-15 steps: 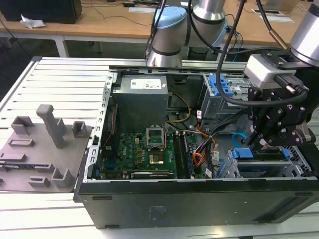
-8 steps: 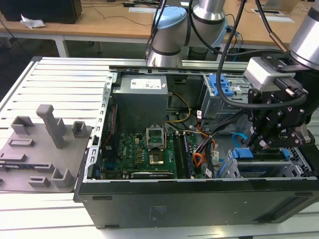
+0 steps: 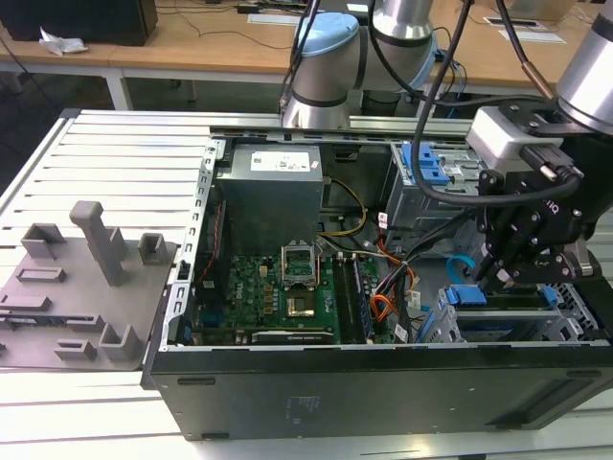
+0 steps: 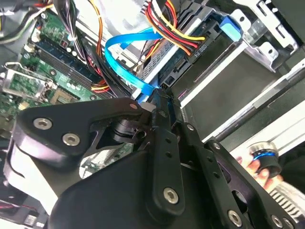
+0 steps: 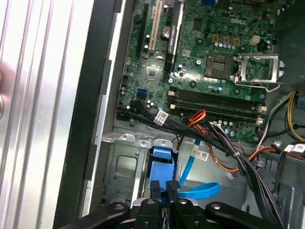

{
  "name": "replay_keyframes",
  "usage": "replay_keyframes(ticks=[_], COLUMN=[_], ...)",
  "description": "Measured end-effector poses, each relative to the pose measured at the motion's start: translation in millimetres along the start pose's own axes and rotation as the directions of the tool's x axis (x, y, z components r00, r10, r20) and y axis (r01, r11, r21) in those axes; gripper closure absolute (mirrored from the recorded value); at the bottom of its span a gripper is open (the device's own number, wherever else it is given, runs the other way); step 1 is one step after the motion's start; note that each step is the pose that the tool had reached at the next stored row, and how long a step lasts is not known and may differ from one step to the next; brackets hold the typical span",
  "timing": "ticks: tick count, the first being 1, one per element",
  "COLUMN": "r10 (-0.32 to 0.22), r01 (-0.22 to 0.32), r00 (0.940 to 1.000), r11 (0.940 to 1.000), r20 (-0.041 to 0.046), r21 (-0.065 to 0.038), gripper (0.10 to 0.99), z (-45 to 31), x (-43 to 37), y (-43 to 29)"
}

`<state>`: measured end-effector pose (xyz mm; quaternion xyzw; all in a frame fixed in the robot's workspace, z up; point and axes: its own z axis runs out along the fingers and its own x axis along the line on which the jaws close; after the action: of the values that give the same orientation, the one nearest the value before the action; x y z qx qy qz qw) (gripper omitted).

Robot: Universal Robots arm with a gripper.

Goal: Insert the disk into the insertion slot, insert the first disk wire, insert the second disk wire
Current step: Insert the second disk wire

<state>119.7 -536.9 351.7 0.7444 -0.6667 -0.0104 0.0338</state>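
Sitting slotted beneath pincer: disk.

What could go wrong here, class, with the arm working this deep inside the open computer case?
1. The end effector sits right over the blue carrier of the disk in the insertion slot; a skewed push might jam it.
2. The flat blue cable loops close beside the end effector and could snag.
3. Bundled power wires hang nearby and might get caught.

Blue-railed disk seated flat in grey insertion slot
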Motion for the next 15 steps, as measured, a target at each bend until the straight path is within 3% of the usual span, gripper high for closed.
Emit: replay_keyframes(ticks=[6,11,13,15], r10=[0.105,0.221,0.268,0.278], r01=[-0.105,-0.221,-0.268,-0.278], r00=[0.9945,0.9752,0.9632,0.9604], r11=[0.9945,0.9752,0.9633,0.9605], r20=[0.0066,0.0134,0.0161,0.0166], r21=[-0.004,-0.008,-0.01,-0.011], gripper=[0.922,0.922,0.922,0.922], z=[0.2,0.5,0.6,0.6], x=[0.0,0.0,0.0,0.0], y=[0.0,0.0,0.0,-0.1])
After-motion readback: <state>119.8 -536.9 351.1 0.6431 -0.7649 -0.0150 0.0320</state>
